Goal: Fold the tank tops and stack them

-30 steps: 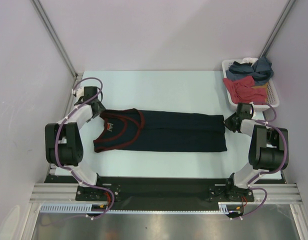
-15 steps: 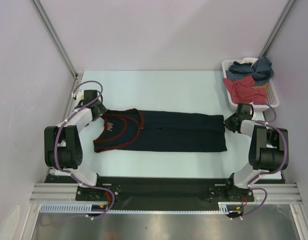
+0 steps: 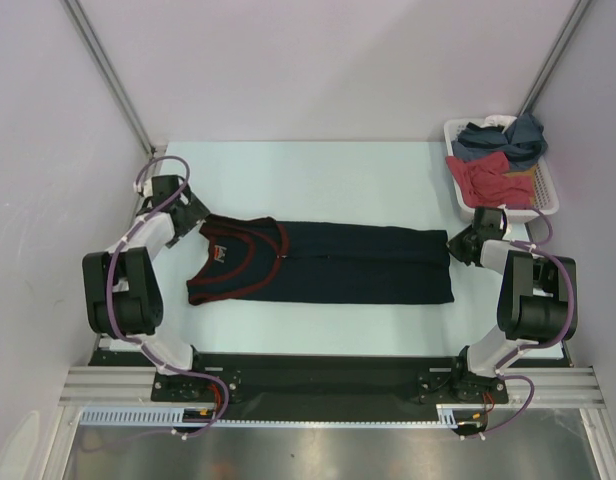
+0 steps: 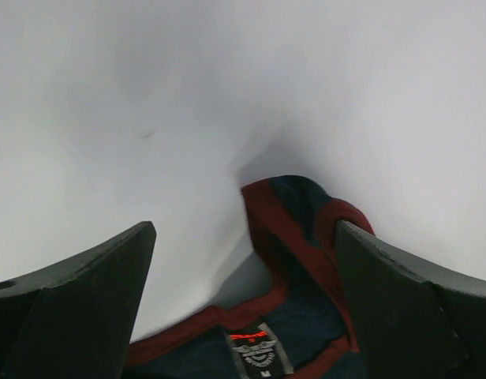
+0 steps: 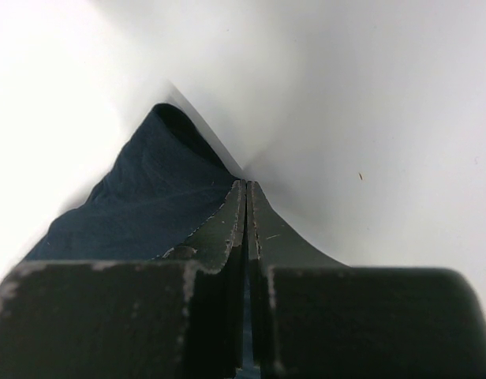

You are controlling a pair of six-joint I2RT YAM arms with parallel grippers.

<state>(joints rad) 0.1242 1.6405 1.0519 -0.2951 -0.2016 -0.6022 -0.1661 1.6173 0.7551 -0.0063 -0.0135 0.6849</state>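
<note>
A dark navy tank top [image 3: 328, 262] with reddish trim lies flat on the table, folded into a long band, neck to the left. My left gripper [image 3: 195, 214] stands open just beyond its upper shoulder strap. In the left wrist view the strap and neck label [image 4: 294, 237] lie between the spread fingers [image 4: 243, 230], untouched. My right gripper [image 3: 455, 243] is at the hem's far right corner. In its wrist view the jaws [image 5: 245, 183] are pressed together on the edge of the navy cloth [image 5: 148, 197]. A slate-blue garment [image 3: 503, 138] lies crumpled in the basket.
A white basket [image 3: 548, 195] stands at the back right corner, holding a red garment [image 3: 488, 178] and bluish cloth. Lilac walls close in the table on the left, back and right. Both arm bases sit at the near edge.
My left gripper has opened wider and drawn back a little to the left. The right gripper and the tank top have stayed put.
</note>
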